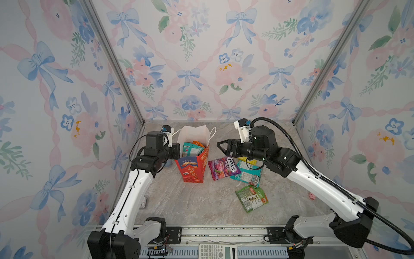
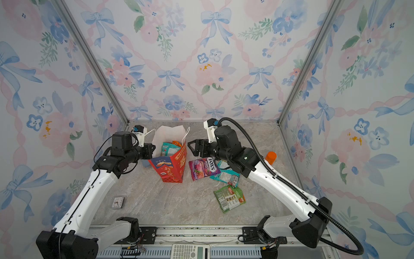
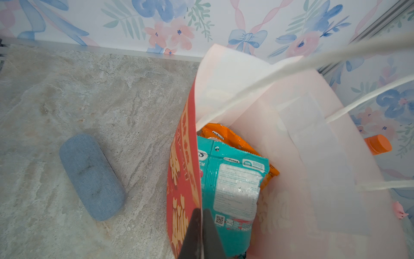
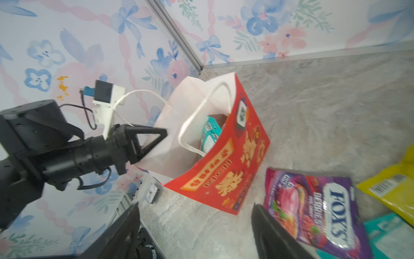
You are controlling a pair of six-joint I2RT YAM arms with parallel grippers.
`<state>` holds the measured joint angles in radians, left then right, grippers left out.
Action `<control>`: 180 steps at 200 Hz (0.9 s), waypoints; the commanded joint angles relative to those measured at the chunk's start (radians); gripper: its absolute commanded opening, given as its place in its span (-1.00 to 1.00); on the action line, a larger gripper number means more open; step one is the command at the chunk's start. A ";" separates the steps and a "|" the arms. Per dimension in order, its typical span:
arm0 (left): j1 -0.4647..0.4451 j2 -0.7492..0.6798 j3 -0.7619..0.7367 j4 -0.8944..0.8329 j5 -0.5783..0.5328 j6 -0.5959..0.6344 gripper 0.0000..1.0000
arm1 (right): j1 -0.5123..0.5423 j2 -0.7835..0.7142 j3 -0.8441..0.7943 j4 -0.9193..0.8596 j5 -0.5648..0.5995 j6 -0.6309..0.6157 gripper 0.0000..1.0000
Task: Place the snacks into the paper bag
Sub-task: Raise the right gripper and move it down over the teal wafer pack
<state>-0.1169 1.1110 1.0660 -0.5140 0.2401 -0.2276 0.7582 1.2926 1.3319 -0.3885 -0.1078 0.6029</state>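
The marble table (image 1: pixel 201 208) carries everything. The red bag (image 1: pixel 191 170) stands upright toward the back, a little left of the middle. Its mouth is open, its inside is white, and its rope handles hang loose.

My left gripper (image 3: pixel 200 215) is pinched tight on the bag's left wall at the rim, with the red paper caught between the fingers. My right gripper (image 4: pixel 197 235) hangs just right of the bag, above the table. Its fingers are spread wide with nothing between them.

2 packets stand on end inside the bag. The bagged teal packet (image 3: pixel 233 186) is against the pinched wall, and the orange packet (image 3: pixel 226 136) is behind it.

4 packets lie on the table right of the bag:
- The purple packet (image 1: pixel 224 168), printed FOX'S, lies face up nearest the bag.
- The loose teal packet (image 1: pixel 246 176) touches its right edge.
- The yellow packet (image 1: pixel 247 161) lies behind that one, mostly hidden under my right arm.
- The green packet (image 1: pixel 252 198) lies nearest the front, just beside the loose teal packet.

A blue case (image 3: pixel 91 177) lies flat on the table left of the bag. An orange-capped bottle (image 2: pixel 271 158) stands by the right wall, behind my right arm. A tiny pink pig (image 1: pixel 312 196), I think, sits near that wall, though it is too small to be sure.
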 commanded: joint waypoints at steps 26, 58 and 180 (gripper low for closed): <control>0.004 -0.007 0.028 0.010 -0.007 0.017 -1.00 | -0.116 -0.105 -0.224 -0.174 0.117 0.093 0.37; 0.003 -0.009 0.031 0.011 -0.009 0.017 -1.00 | -0.175 -0.140 -0.349 -0.244 0.177 0.112 0.25; 0.004 -0.006 0.028 0.010 -0.010 0.017 -1.00 | -0.396 -0.145 -0.633 -0.115 0.172 0.132 0.07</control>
<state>-0.1169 1.1114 1.0698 -0.5209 0.2325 -0.2276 0.3981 1.1221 0.7357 -0.5568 0.0608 0.7334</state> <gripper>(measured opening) 0.048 0.550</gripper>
